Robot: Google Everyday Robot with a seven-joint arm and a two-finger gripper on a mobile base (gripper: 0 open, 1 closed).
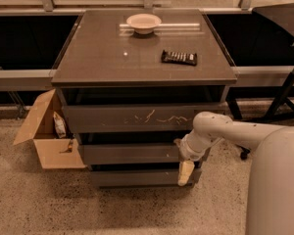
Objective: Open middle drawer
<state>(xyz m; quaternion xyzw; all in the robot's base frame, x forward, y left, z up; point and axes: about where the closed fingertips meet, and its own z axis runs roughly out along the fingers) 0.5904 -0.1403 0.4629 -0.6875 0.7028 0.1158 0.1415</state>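
Note:
The middle drawer (130, 153) is the wide dark grey-brown front in the middle of the cabinet, below the taller scratched front (137, 117) and above the narrower lowest front (137, 177). A dark gap shows above it. My gripper (185, 170) hangs at the right end of the middle drawer front, pointing down, with its pale tip in front of the gap above the lowest front. My white arm (220, 126) reaches in from the right.
A white bowl (143, 22) and a dark flat remote-like object (179, 58) lie on the cabinet top (112, 58). An open cardboard box (46, 136) stands on the floor at the cabinet's left. A black stand's legs (284, 99) are at the right.

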